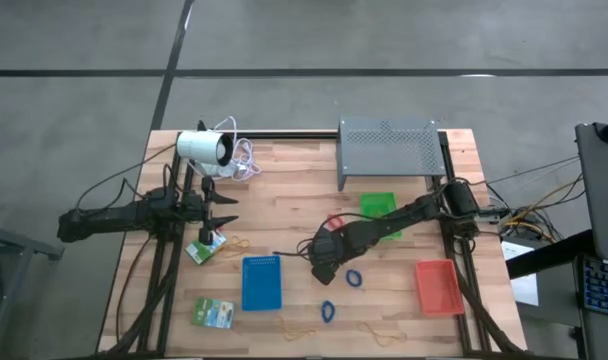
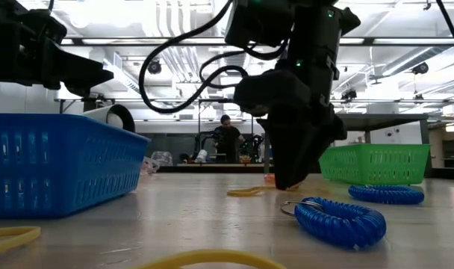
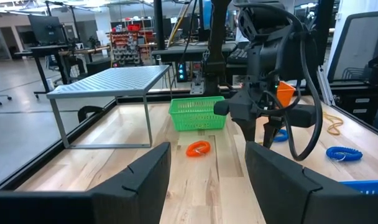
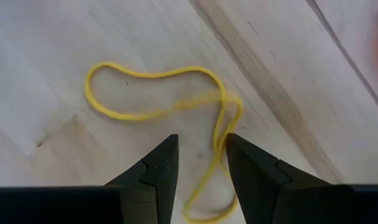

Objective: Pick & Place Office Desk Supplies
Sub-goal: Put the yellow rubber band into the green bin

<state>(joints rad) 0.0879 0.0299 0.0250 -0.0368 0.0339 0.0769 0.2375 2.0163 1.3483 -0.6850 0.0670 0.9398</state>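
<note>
Hovering low over the wooden table (image 1: 284,175), the right gripper (image 4: 201,163) is seen with its fingers partly parted, nothing held between them, and the tips pointed down at a yellow rubber band (image 4: 170,102) that lies flat on the boards. One strand of the band runs through the gap between the fingertips, while its wider loop spreads just ahead of them. A miss is judged likely if the fingers are closed before the tips reach the wood: the band is thin and flat, so it could be pushed aside or only pinched by a single strand and then dropped on the way to a tray. Just beside the gripper, a blue coiled loop (image 1: 354,278) rests on the table, and it could be nudged by a sideways move. A little farther off, the blue tray (image 1: 261,283) and a red loop (image 3: 198,149) are found, then the green tray (image 1: 380,205) and the red tray (image 1: 437,286). Well apart, across the table, the left gripper (image 3: 207,171) is held partly open and empty above a green-and-white packet (image 1: 206,249), waiting.
</note>
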